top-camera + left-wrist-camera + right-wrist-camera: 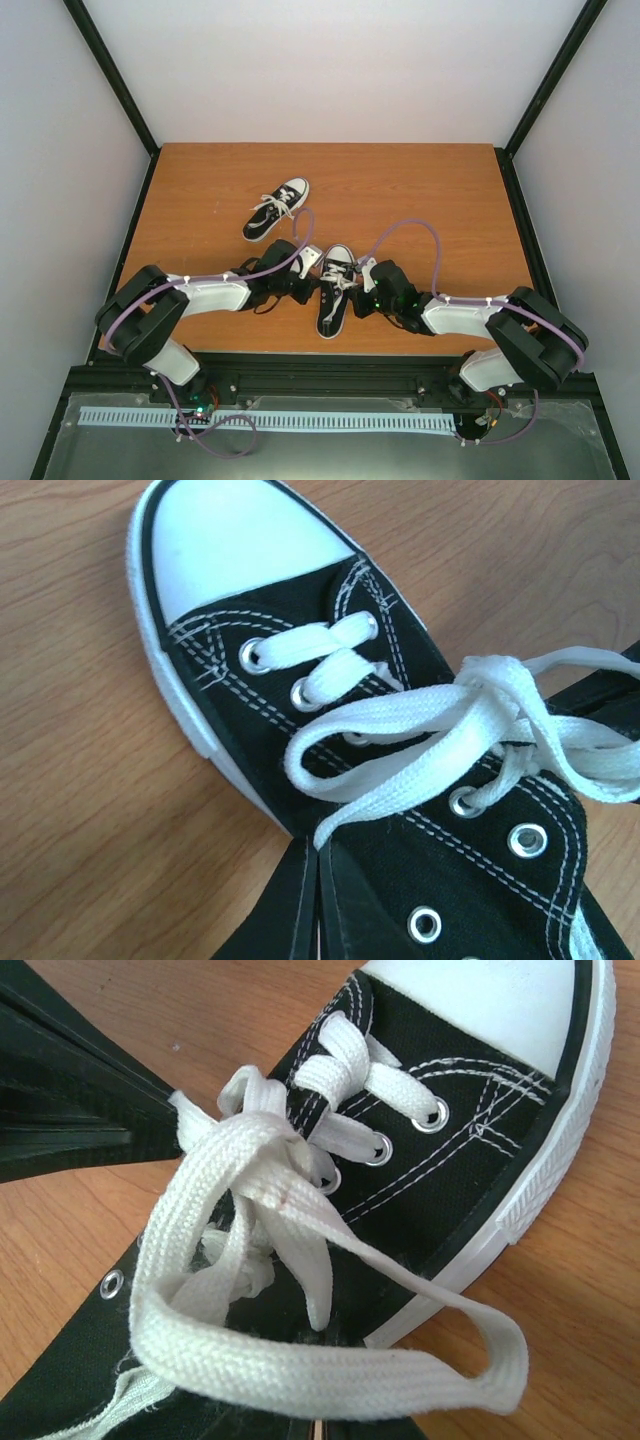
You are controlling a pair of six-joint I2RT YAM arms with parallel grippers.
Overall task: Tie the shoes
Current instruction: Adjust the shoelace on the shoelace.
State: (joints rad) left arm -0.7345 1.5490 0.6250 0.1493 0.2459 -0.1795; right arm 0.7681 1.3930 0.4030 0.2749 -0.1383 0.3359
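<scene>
Left gripper (318, 865) and right gripper (360, 292) closed, each pinching a lace loop (300, 1380); near shoe (333, 315) lies 12–6, toe toward 12 o'clock.

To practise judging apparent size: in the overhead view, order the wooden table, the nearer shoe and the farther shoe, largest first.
1. Wooden table.
2. Nearer shoe and farther shoe: they look alike in size, so unranked.

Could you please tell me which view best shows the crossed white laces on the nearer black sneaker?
The right wrist view: the flat white laces fill the frame, crossing sharp. Left wrist shows them with a loop cropped at the edge; top external, only tiny.
</scene>
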